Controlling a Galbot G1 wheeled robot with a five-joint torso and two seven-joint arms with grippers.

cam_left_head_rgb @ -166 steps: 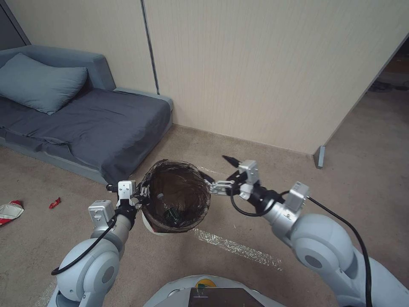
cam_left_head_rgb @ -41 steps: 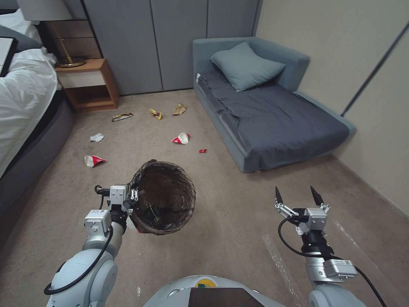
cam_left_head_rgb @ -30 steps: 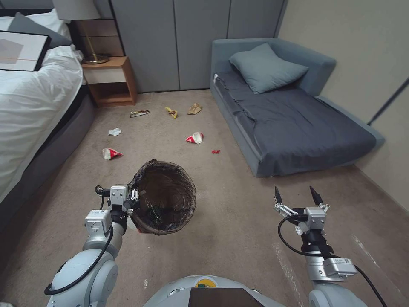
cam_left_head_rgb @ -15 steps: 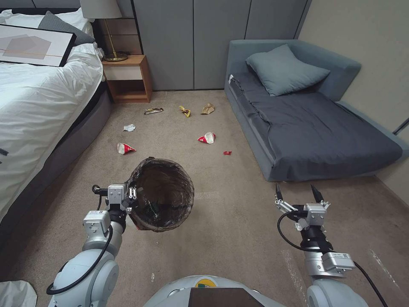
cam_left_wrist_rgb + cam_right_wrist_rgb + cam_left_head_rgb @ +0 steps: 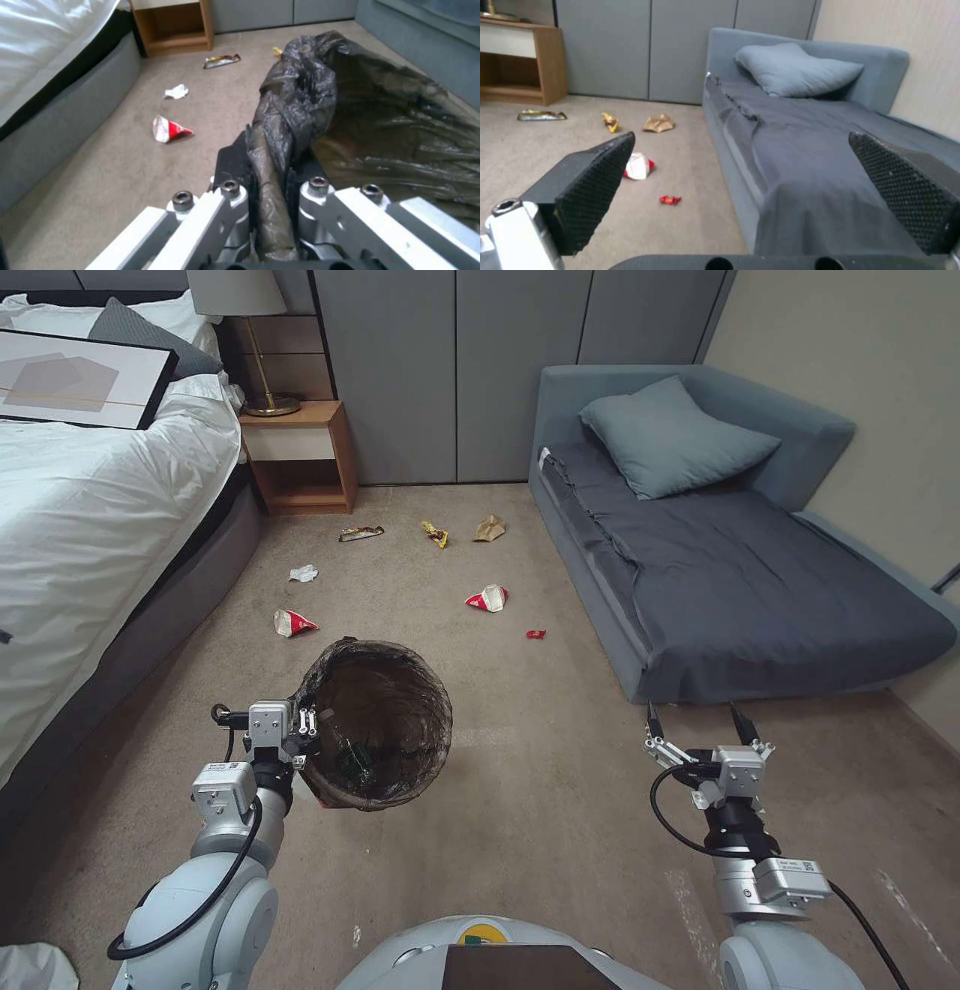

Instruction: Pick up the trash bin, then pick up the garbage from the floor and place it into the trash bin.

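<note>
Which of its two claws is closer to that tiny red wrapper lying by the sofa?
The right gripper. It hovers open, nearer the robot than the small red wrapper and to its right. The left gripper clamps the trash bin rim, farther off to its left.

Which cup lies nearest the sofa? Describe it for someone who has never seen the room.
Start at the grey sofa on the right and look to the carpet beside its front edge. The crushed red-white cup lies there, with a tiny red scrap just nearer the robot. The other red-white cup lies by the bed, beyond the bin.
</note>
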